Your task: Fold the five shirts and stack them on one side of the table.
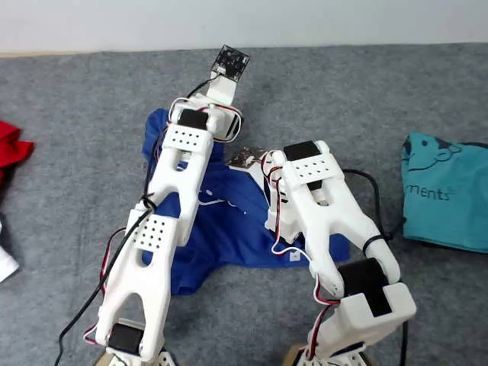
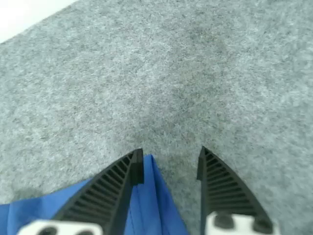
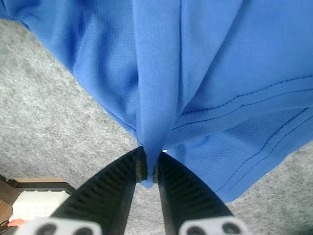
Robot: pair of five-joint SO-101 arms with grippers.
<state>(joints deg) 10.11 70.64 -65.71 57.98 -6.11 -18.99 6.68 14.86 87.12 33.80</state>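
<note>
Right gripper point(image 3: 150, 166) clenched on blue shirt point(image 3: 205, 73) fold, left gripper point(image 2: 171, 159) parted, shirt edge seemingly touching one finger

Looks like a robotics lab or test bench. Told by the table point(image 1: 366, 91) covered in grey felt, the bare white wall point(image 1: 229, 19) behind it, and the white plastic left arm point(image 1: 164, 229) and right arm point(image 1: 328, 213) standing side by side at the near edge, with black motors point(image 1: 303, 150) and loose wires point(image 1: 280, 225) in plain sight. Backed up by a blue shirt point(image 1: 236, 221), a teal shirt point(image 1: 446, 191) and a red cloth point(image 1: 11, 149) lying about on the felt.
</note>
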